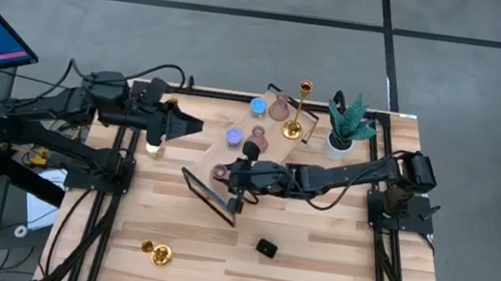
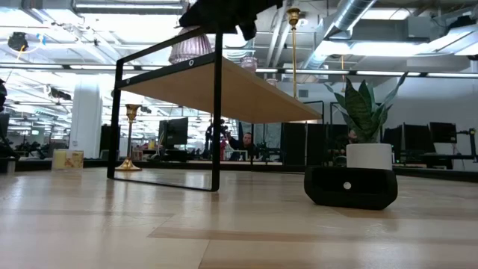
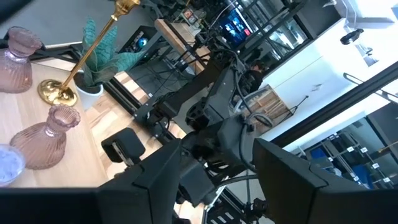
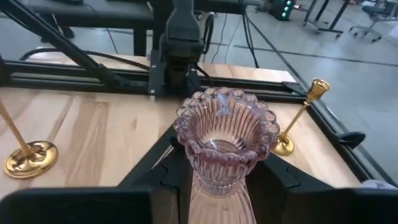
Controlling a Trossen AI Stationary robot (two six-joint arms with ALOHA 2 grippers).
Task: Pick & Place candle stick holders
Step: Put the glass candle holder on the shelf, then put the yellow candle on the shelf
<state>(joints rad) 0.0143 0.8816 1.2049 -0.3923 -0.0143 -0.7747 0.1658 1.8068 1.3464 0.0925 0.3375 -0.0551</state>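
Pink candle stick holder [image 4: 225,149] between right gripper [image 4: 214,180] jaws (upright), clamped

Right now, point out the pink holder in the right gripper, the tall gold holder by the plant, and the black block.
pink holder [image 4: 225,144]: right wrist view, on its ribbed flared cup.
tall gold holder [image 1: 301,108]: high view, on its stem.
black block [image 1: 265,248]: high view, on its top face.

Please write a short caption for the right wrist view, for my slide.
Right gripper jaws shut on a pink ribbed glass candle holder, above the wooden table, gold candlesticks on either side.
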